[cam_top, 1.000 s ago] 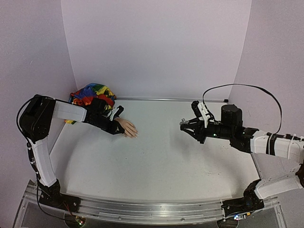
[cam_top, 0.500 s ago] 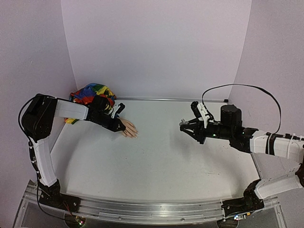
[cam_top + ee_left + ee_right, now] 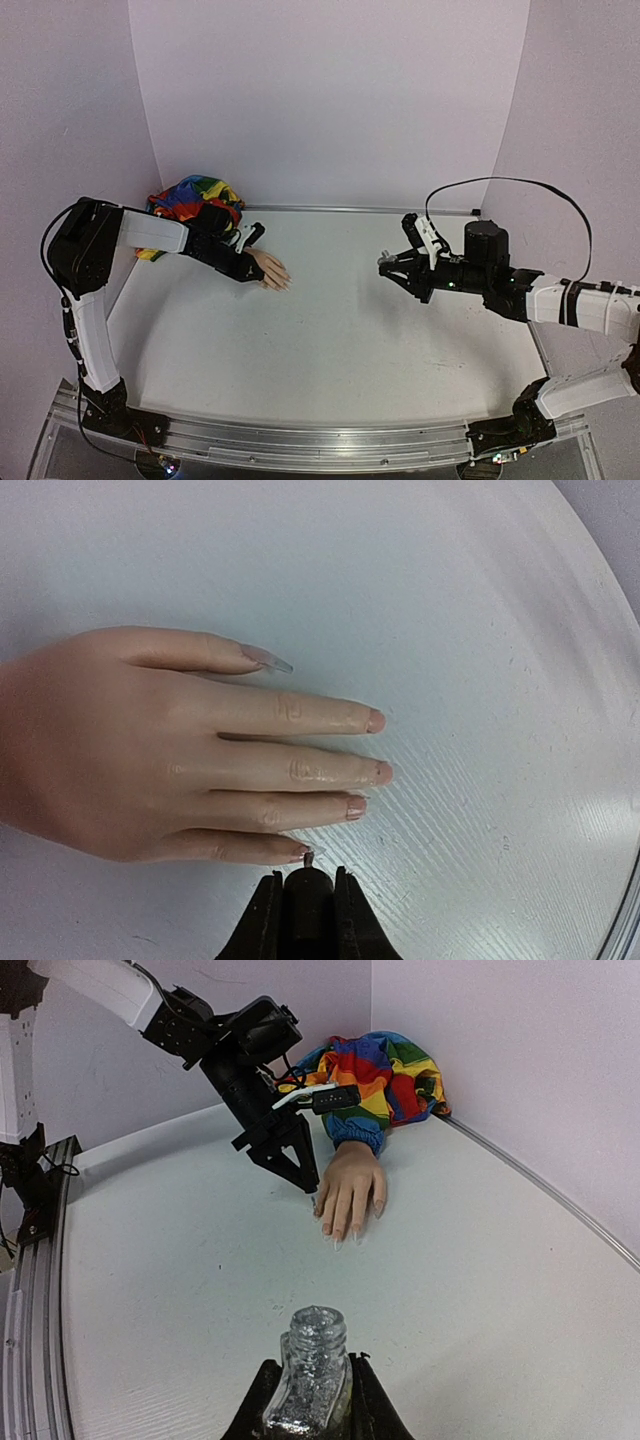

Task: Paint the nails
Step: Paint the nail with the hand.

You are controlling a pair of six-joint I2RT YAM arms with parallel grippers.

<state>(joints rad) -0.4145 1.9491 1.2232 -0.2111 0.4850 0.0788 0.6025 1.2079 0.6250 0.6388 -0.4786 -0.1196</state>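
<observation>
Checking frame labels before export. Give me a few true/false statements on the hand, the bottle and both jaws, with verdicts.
1. The right jaws hold an uncapped glitter bottle. True.
2. The fake hand lies palm up. False: its back faces up, with the nails showing.
3. The tip of the brush in the left jaws sits at the middle finger's nail. False: it is at the nail of the outer finger nearest those jaws.
4. The rainbow sleeve is bunched in the far left corner of the table. True.
5. The right jaws hang directly over the fake hand. False: they are well off to its right, apart from it.
</observation>
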